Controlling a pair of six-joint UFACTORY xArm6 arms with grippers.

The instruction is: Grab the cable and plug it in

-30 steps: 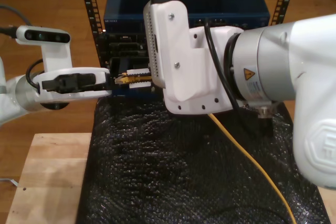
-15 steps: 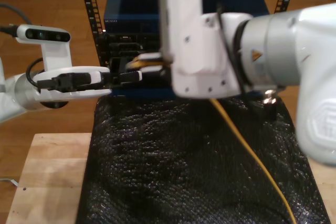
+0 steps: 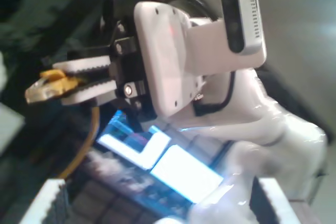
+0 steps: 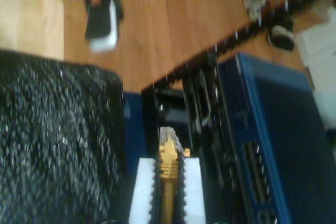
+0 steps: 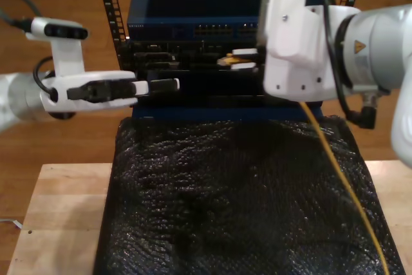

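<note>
Wooden flooring is showing behind everything in the exterior view, with a pale wooden tabletop (image 5: 58, 217) in front, draped in a black bubbled sheet (image 5: 225, 198). Behind the sheet a blue rack unit (image 5: 193, 4) is sitting between black perforated rails. From the exterior view's right, my second claw (image 5: 226, 60) is reaching toward the rack face, pinching the plug end of the cable (image 5: 347, 185); the yellow-orange line is trailing down across the sheet to the lower right of that view. From the exterior view's left, my first claw (image 5: 164, 84) is pointing at the rack front; whether its fingers are spread or together I cannot tell from this angle.

Looking along my first claw in the first wrist view, two white toothed fingertips (image 3: 50, 203) are standing well apart at the frame's edge, so this claw is spread. Beyond them my second claw (image 3: 42, 83) is gripping the cable (image 3: 92, 129) just behind the clear plug (image 3: 37, 93), which is sticking out past the finger ends.

Looking along my second claw (image 4: 169, 167) in the second wrist view, its white fingers (image 4: 142, 192) are pressing on both sides of the cable (image 4: 168, 177), whose plug tip is sitting close to the dark rack front, beside the blue rack unit (image 4: 273, 129). Focus is soft, so contact with a port is not readable.
</note>
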